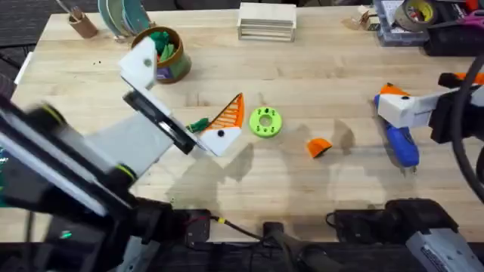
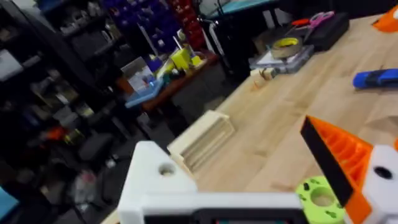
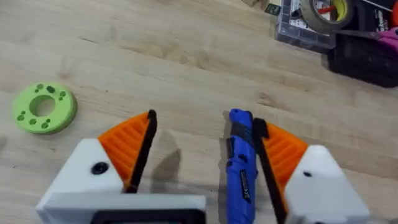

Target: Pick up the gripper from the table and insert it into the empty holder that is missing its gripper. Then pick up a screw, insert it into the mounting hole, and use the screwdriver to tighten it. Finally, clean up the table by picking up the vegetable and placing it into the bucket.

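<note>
My right jaws sit open around the blue pen-shaped electric screwdriver [image 3: 239, 168]; I hold them still. Left jaws open, one pad missing.

Near the middle of the wood surface you have a bright green ring-shaped disc [image 1: 265, 122] with small holes. At the far edge sits a pale stack of slats [image 1: 266, 21]. At the far right corner, a roll of tape [image 1: 417, 13] rests on a clear parts case [image 1: 399, 29].
</note>
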You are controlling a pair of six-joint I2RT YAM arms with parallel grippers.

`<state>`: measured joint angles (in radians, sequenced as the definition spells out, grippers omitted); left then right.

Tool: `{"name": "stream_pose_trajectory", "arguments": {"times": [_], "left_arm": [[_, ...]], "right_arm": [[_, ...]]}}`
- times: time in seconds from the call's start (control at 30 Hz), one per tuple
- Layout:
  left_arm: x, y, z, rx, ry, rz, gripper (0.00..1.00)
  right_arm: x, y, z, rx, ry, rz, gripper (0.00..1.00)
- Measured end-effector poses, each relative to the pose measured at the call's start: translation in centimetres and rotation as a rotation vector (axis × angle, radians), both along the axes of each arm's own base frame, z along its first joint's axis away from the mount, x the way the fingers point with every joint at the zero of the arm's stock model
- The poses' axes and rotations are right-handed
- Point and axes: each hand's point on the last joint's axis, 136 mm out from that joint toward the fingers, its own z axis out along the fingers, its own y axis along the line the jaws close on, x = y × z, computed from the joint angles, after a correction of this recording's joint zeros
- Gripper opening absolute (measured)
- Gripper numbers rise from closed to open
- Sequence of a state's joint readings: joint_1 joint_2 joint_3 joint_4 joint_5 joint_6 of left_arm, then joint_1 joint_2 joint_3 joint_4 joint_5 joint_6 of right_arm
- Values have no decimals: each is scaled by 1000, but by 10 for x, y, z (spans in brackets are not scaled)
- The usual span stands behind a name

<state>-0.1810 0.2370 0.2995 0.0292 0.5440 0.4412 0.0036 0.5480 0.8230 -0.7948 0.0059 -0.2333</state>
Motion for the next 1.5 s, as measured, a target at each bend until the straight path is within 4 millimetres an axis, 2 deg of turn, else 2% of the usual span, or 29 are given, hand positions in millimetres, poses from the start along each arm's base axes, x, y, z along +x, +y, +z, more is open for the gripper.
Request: {"name": "stream_pose_trajectory", "arguments": {"times": [0.2,0.4,0.53,0.63,0.87,1.5], "left_arm": [[-2,2,-24,-52,-75,5,993],[-7,0,-49,-73,-74,-10,993],[-9,-1,-49,-79,-71,-22,993],[-7,-2,-60,-69,-22,-26,993],[-8,-7,-107,-33,195,-50,993],[-9,-7,-107,-33,196,-56,993]], "right_arm": [[0,0,0,0,0,0,991],[0,0,0,0,0,0,991],[0,0,0,0,0,0,992],[0,0,0,0,0,0,991],[0,0,0,0,0,0,992],[0,0,0,0,0,0,992]]}}
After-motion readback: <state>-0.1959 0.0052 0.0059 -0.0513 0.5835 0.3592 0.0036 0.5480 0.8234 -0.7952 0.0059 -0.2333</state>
